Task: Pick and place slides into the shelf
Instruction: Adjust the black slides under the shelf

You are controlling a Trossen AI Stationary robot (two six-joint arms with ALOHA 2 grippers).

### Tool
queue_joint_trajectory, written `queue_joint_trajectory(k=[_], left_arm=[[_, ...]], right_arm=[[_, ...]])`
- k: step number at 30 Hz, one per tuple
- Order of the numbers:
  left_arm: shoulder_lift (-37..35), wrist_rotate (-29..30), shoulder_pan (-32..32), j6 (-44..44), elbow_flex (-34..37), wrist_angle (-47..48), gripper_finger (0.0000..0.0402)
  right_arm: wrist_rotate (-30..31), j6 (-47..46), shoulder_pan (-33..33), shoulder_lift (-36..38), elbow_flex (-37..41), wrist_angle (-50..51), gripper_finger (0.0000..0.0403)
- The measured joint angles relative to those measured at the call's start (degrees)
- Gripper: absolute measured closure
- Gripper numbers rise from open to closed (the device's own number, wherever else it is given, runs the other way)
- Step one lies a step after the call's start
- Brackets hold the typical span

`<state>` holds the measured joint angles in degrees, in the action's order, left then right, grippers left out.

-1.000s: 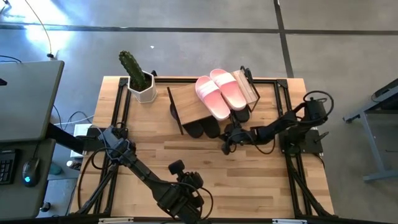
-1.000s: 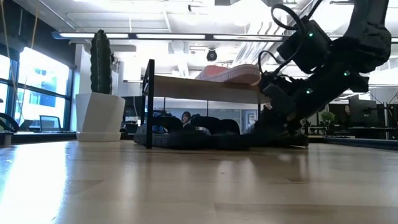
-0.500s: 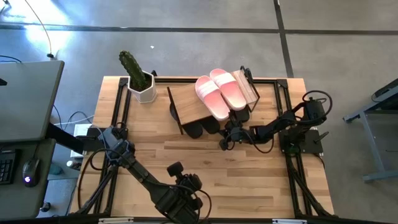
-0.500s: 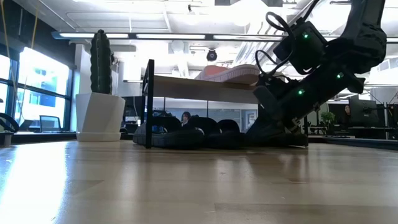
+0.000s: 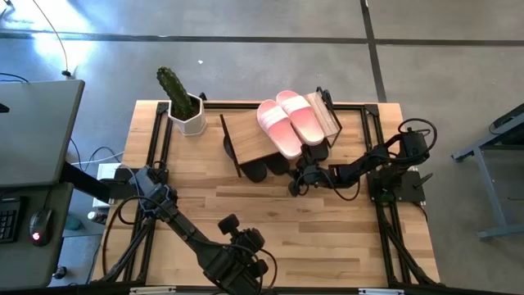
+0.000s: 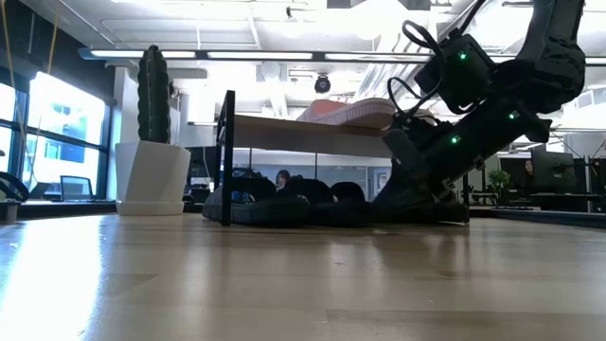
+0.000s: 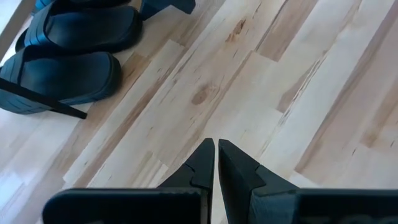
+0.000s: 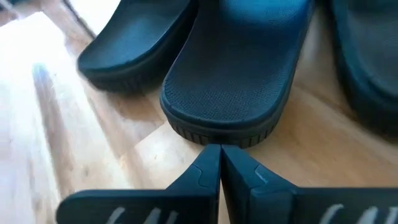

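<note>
The low shelf (image 5: 266,139), made of a light wood plank on a thin black metal frame, is taken as the landmark; it stands on the far middle part of the wooden bench (image 5: 246,205). On the plank top of the shelf, the pair of pale pink slide sandals (image 5: 291,121) is laid side by side. Under the shelf, the black slide sandals (image 6: 284,204) are seen on the bench surface, with their rounded ends showing out at the near edge of the shelf.

The right tool (image 5: 296,184) is held low, just in front of the shelf at its right part. Its two dark fingers (image 8: 208,171) are pressed together, and nothing is gripped between them. In the right wrist view, the tips are placed just beside the heel edge of one black sandal (image 8: 239,68); whether it is touched cannot be told.

The left tool (image 7: 216,165) is kept well apart from the shelf, at the near edge of the bench. It is closed also, with nothing in it.

A white pot with a green cactus (image 5: 182,102) is standing just to the left of the shelf.
</note>
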<state>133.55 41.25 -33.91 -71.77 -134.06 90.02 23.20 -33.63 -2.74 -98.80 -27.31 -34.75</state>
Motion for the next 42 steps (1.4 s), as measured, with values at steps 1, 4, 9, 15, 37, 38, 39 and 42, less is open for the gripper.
queue_joint_trajectory(k=[1,4,9,15,37,38,39,42], left_arm=[[0.0,0.0,0.0,-0.5,0.0,0.0,0.039],[0.0,0.2,0.0,-1.2,0.0,0.0,0.039],[0.0,0.4,0.0,-2.4,0.0,0.0,0.039],[0.0,0.4,0.0,-3.3,0.0,0.0,0.039],[0.1,6.1,0.0,-7.8,-0.5,0.0,0.0389],[0.1,6.9,0.0,-8.0,-0.9,-0.2,0.0389],[-0.2,7.9,0.0,-8.0,-0.9,-0.7,0.0389],[-1.9,10.6,0.1,-8.0,-0.9,-1.7,0.0389]], right_arm=[[0.6,0.0,0.0,0.0,0.0,-0.2,0.0403],[0.5,0.0,0.1,0.0,0.0,-0.9,0.0403],[-0.7,0.4,0.1,0.0,0.0,-1.1,0.0403],[-1.0,0.1,0.1,0.0,0.0,-1.0,0.0403],[-7.4,-0.9,-8.4,4.9,0.0,9.5,0.0403],[-7.4,-0.8,-9.4,5.9,0.0,10.6,0.0403],[-7.4,-0.4,-10.5,7.0,0.0,11.5,0.0403],[-7.2,0.7,-13.4,11.0,0.0,14.1,0.0403]])
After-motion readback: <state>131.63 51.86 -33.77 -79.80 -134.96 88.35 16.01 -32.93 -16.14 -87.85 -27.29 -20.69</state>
